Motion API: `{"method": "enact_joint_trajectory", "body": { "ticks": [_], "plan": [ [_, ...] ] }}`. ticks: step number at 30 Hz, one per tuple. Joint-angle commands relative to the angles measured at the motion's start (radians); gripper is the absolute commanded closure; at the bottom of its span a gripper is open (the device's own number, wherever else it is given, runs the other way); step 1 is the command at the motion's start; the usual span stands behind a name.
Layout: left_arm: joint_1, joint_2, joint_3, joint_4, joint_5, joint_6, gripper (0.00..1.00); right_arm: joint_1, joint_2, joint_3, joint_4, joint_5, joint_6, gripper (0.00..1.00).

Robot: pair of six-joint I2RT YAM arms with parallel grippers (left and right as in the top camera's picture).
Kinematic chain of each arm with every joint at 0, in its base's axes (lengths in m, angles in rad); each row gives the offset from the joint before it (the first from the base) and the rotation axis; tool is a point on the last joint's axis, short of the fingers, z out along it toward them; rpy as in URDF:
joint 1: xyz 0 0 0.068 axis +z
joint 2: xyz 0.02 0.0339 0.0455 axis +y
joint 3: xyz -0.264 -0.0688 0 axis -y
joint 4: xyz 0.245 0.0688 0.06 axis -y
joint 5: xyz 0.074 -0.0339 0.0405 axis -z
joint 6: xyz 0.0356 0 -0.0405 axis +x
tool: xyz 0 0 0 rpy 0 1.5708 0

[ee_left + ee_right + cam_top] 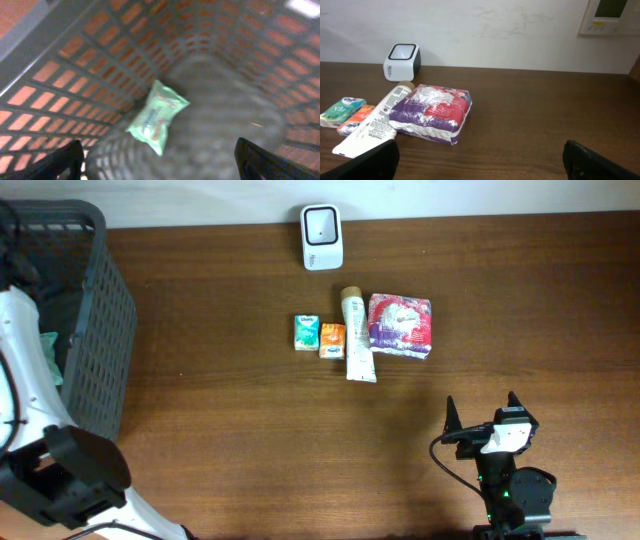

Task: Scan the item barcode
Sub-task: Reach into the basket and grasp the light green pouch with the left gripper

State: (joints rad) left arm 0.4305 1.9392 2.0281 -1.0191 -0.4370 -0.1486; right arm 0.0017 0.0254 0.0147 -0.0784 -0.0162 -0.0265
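Hangs left gripper (160,161) released, grasping nothing, inside basket (100,330) at 9 o'clock, above green packet (156,116) lying loose there; probably the bin for goods to scan. Parks right gripper (481,415) released and empty at 5 o'clock. Finds tube (358,335) and purple pack (400,325) lying mid-table, below scanner (322,237) at 12.

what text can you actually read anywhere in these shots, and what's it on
"PANTENE": along the white tube, as best it reads; its smaller print is unreadable.
green packet: a script word, too blurred to read.
orange packet, purple-and-red pack, scanner, wall panel: print too small.
pale green pouch in the basket: blurred, unreadable.
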Motion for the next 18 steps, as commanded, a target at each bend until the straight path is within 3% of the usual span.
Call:
{"method": "enact_joint_trajectory", "body": {
  "ticks": [1, 4, 5, 6, 8, 18],
  "plan": [
    [0.059, -0.008, -0.096, 0.084, 0.018, 0.161, 0.09, 0.006, -0.004, -0.009, -0.002, 0.013, 0.000, 0.01],
    [0.077, -0.008, -0.183, 0.167, 0.192, 0.367, 0.16, 0.006, -0.004, -0.009, -0.002, 0.013, 0.000, 0.01],
    [0.076, -0.007, -0.208, 0.190, 0.188, 0.389, 0.16, 0.006, -0.004, -0.009, -0.002, 0.013, 0.000, 0.01],
    [0.076, -0.007, -0.230, 0.217, 0.187, 0.390, 0.24, 0.006, -0.004, -0.009, -0.002, 0.013, 0.000, 0.01],
    [0.076, -0.007, -0.272, 0.261, 0.187, 0.390, 0.26, 0.006, -0.004, -0.009, -0.002, 0.013, 0.000, 0.01],
    [0.085, 0.143, -0.326, 0.283, 0.065, 0.457, 0.22, 0.006, -0.004, -0.009, -0.002, 0.013, 0.000, 0.01]
  ]
}}
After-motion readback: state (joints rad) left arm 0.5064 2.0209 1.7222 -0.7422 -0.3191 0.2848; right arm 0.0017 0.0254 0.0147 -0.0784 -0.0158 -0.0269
